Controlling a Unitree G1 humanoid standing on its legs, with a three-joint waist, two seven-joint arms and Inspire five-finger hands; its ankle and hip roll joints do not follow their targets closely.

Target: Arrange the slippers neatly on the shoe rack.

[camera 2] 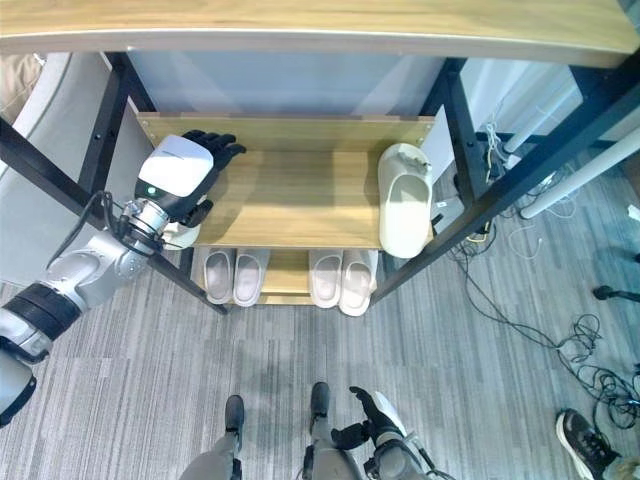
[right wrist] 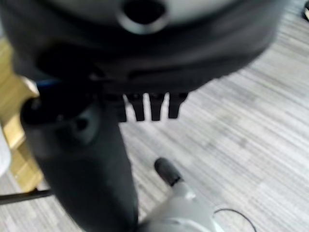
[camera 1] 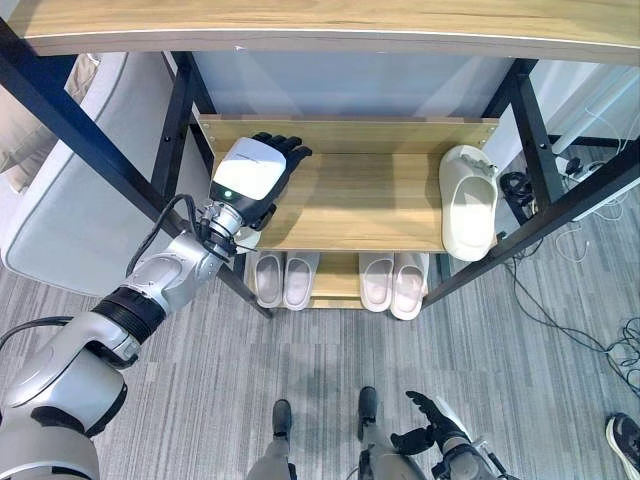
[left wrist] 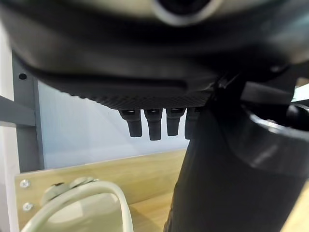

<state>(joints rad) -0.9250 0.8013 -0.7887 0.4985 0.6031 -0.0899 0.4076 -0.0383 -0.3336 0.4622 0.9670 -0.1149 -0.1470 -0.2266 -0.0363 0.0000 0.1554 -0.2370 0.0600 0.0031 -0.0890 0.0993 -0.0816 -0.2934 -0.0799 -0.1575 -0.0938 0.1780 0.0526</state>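
Shelving comes first: the shoe rack is a black metal frame with wooden shelves, standing on grey plank floor. Its middle shelf is the working level, and most of its width is bare wood.

1 white slipper lies at the right end of that shelf, lengthwise front to back, close against the right upright. That position leaves room beside it for a mate, so it reads as half of a pair. On the bottom shelf, 4 slippers sit as 2 pairs, a left pair and a right pair, each pair side by side and touching, toes inward. They appear already in order.

The left hand is raised over the left end of the middle shelf, palm down, fingers extended and relaxed, gripping nothing. In the left wrist view a pale slipper lies on the shelf wood beneath the hand. The hand stands clear of it, a posture consistent with either a release or an approach; which one cannot be determined.

The right hand hangs low near the floor, fingers loosely extended, idle and carrying nothing.
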